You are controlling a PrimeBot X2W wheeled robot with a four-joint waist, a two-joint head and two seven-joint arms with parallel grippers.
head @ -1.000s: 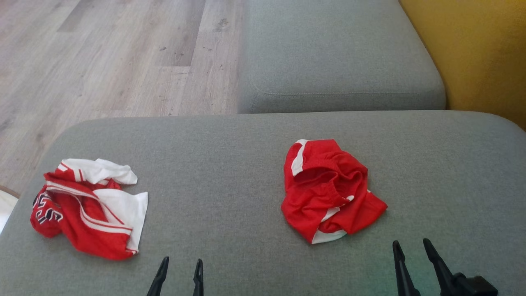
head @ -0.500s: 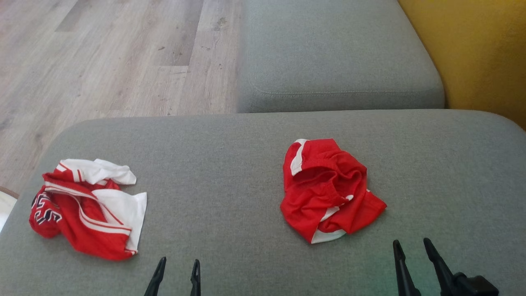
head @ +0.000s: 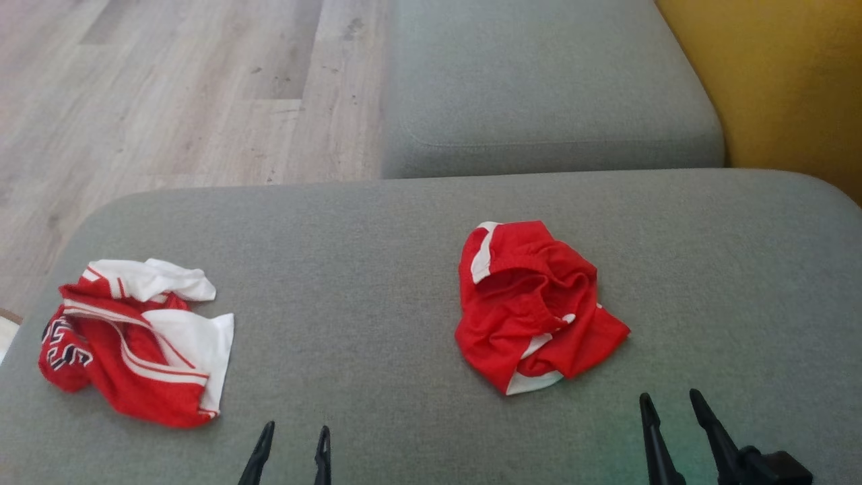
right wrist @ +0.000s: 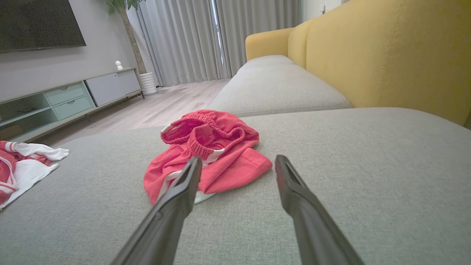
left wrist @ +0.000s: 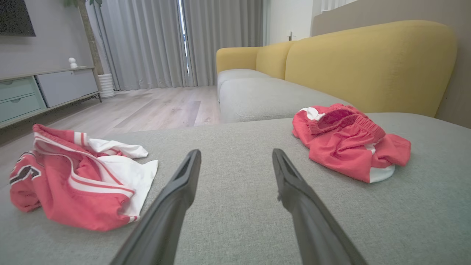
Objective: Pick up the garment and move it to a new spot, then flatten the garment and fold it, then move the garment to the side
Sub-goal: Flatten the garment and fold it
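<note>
Two crumpled garments lie on the grey sofa cushion [head: 377, 269]. Red shorts with white trim [head: 535, 306] sit right of centre, their elastic waistband [right wrist: 206, 134] bunched on top. A red and white jersey with dark lettering [head: 131, 343] is heaped at the far left. My left gripper [head: 297, 426] stands open at the near edge between the two garments, touching neither. Just near and to the right of the shorts, my right gripper [head: 668, 395] is open and empty. In the wrist views the left gripper [left wrist: 236, 151] and right gripper [right wrist: 238, 158] hover low over bare cushion.
A second grey seat cushion [head: 539, 81] lies beyond, with the yellow sofa back [head: 788, 87] at the right. Wooden floor [head: 168, 101] drops off past the cushion's far left edge. A TV cabinet [right wrist: 66, 99] and curtains [right wrist: 191, 40] stand across the room.
The whole head picture has shifted slightly, so the camera moved. Both garments lie as before and both grippers stay open in place.
</note>
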